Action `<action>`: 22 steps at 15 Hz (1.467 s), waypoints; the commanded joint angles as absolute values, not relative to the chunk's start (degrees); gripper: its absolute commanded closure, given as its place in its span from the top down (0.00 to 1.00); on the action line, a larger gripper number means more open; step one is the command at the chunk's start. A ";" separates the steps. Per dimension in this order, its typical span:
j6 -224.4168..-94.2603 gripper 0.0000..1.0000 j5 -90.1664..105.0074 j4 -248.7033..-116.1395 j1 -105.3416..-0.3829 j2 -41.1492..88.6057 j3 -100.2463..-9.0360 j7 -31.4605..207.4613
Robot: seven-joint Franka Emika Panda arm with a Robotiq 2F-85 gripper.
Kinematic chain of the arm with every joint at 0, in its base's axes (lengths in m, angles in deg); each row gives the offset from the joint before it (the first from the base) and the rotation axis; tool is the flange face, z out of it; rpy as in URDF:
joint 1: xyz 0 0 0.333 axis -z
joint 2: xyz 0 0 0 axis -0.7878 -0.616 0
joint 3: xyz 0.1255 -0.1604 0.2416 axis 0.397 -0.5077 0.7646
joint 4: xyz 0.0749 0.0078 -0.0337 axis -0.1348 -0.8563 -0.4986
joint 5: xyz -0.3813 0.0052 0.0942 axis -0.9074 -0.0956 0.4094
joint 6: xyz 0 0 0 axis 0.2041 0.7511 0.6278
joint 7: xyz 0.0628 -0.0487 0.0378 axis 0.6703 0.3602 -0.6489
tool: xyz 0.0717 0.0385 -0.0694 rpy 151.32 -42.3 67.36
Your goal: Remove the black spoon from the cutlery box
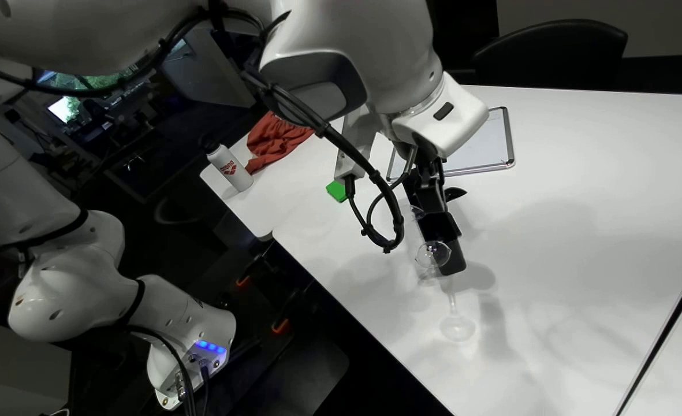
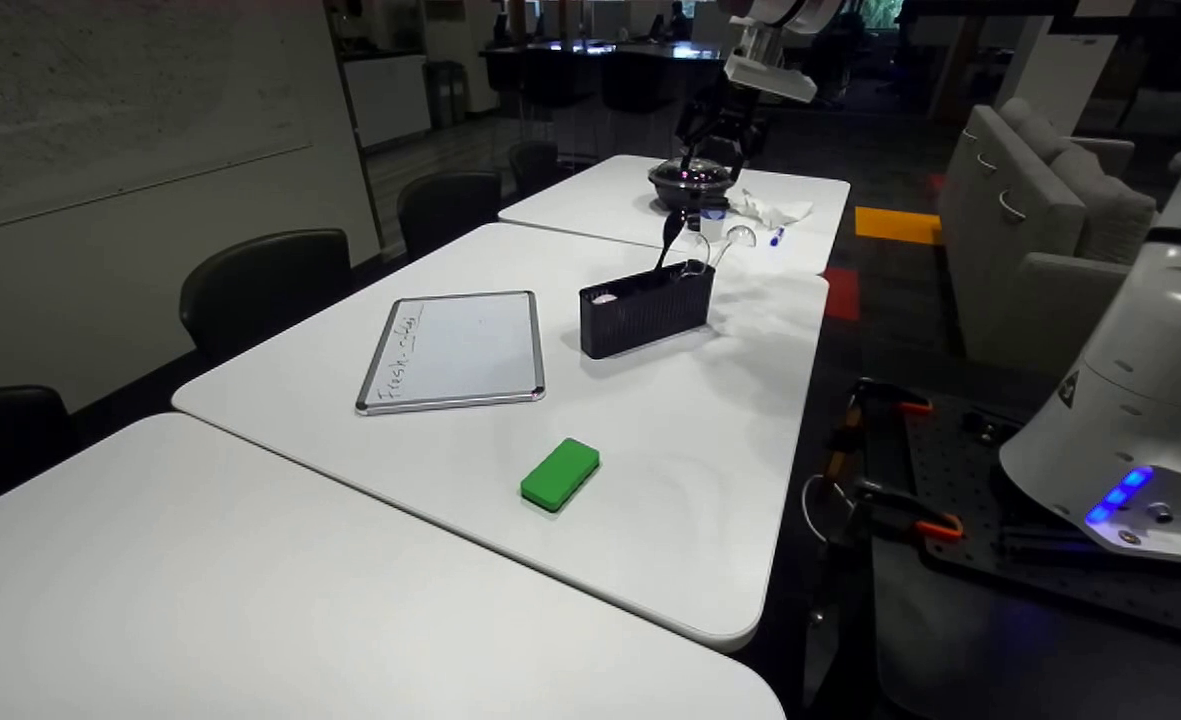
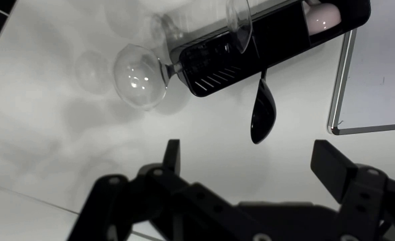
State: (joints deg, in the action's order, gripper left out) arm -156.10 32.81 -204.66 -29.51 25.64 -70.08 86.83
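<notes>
Right, the gripper [image 3: 247, 157] is spread wide, nothing held; black spoon [image 3: 263, 112] bowl-up in the cutlery box [image 2: 647, 318], set toward the robot-side edge of the desk [image 2: 690, 430]. Best straddle the spoon's neck, pinch, then draw along the handle's line.

Showing a black spoon [image 3: 263, 113] in a cutlery box [image 2: 645, 318]

Standing on the table [image 2: 690, 450] as a long, narrow, open-topped black cutlery box, ribbed outside, divided inside. Rising from it as a glossy black spoon with bowl up and thin handle down; tilting out past one long side near its middle. Hiding the lower handle in the dark interior, leaving the exact compartment unclear.
</notes>
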 commanded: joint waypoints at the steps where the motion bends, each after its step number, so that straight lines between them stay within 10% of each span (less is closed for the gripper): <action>1: -159.33 1.00 36.23 -204.03 -27.65 22.35 -68.68 84.03; 11: -159.42 1.00 51.41 -201.94 -22.54 16.89 -62.89 65.89; 12: -159.15 0.75 52.08 -201.48 -22.47 16.37 -62.72 65.30; 22: -159.75 0.03 52.67 -201.04 -23.14 16.13 -61.81 63.81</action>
State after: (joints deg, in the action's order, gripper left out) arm -159.46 51.61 -200.98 -23.24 15.32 -62.39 65.49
